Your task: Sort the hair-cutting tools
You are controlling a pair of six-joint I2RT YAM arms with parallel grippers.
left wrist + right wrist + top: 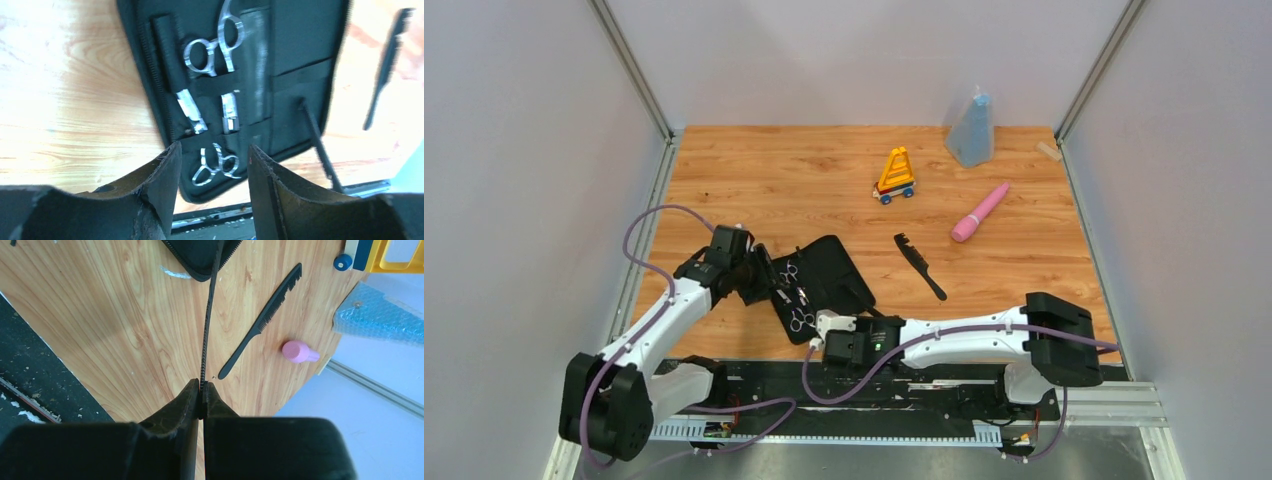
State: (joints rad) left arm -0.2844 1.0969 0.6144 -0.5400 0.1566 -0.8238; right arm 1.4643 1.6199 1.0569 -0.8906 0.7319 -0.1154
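A black case (839,275) lies open on the wooden table. Two silver scissors sit strapped inside it, one pair (215,52) farther from me and one pair (217,167) near the case's edge. My left gripper (214,148) hangs open over the case's left edge, with nothing between its fingers. My right gripper (202,385) is shut on a thin black comb (209,310) seen edge-on, whose far end reaches the case (200,252). A black comb with a handle (919,265) lies loose on the table right of the case.
A pink tapered wand (980,212) and a yellow-orange toy on wheels (895,176) lie farther back. A blue bubble-wrap pouch (972,130) leans at the back wall. White walls close in both sides, and the black mounting rail (894,395) runs along the near edge.
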